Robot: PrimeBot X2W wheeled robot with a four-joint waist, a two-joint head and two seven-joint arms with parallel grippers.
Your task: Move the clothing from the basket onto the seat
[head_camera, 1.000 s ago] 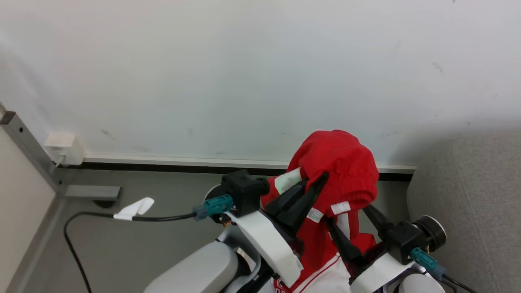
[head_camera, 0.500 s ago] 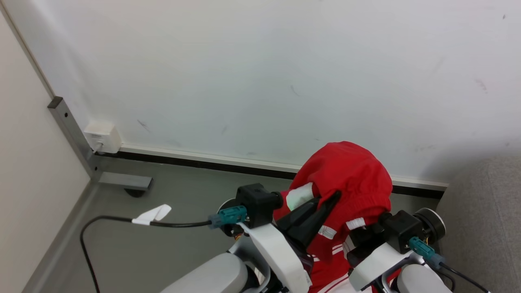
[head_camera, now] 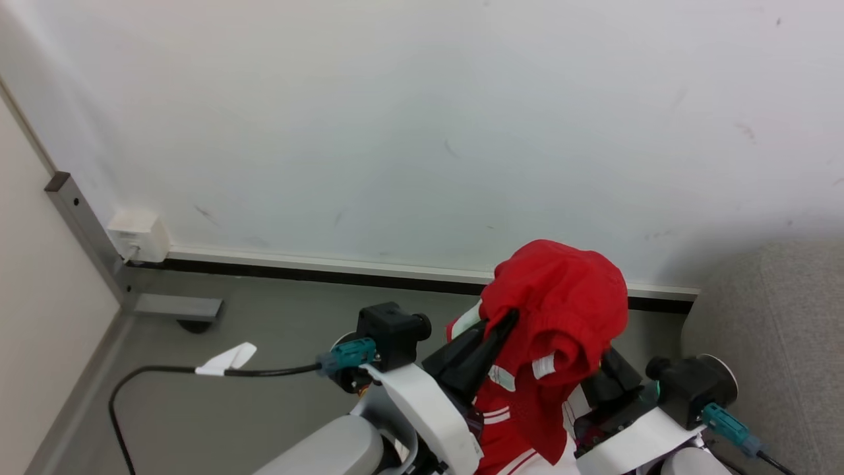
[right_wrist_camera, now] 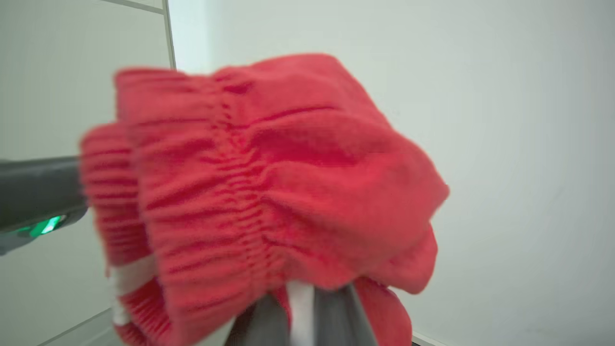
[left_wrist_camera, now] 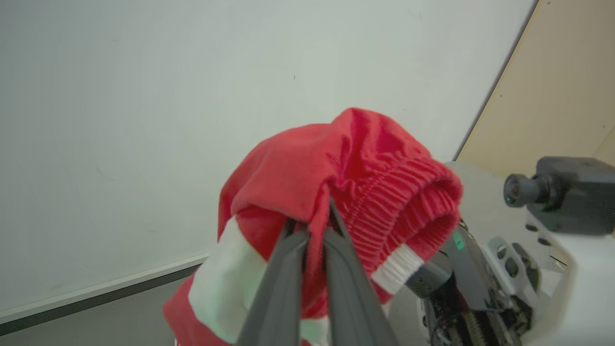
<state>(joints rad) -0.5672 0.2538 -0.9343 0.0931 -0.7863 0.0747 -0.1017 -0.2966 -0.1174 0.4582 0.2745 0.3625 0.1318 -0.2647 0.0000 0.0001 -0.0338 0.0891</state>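
Note:
The clothing (head_camera: 560, 300), a bunched red garment with white panels and a ribbed elastic band, hangs in the air between both grippers, in front of the wall. My left gripper (head_camera: 506, 321) is shut on a fold of it; the left wrist view shows the two fingers (left_wrist_camera: 288, 283) pinching red fabric (left_wrist_camera: 346, 163). My right gripper (head_camera: 605, 368) is under the garment's right side, tips hidden by cloth. In the right wrist view its fingers (right_wrist_camera: 336, 317) are shut on a white strip of the clothing (right_wrist_camera: 269, 182). The grey seat (head_camera: 778, 330) is at the right edge. The basket is out of view.
A white wall with a dark baseboard (head_camera: 330, 272) stands close ahead over grey floor. At left are a metal post (head_camera: 82, 221), a white wall box (head_camera: 138, 234) and a black cable with a white tag (head_camera: 224, 359).
The head camera has shifted. The right gripper has risen slightly, further under the garment. The red bundle now droops more over the right fingers.

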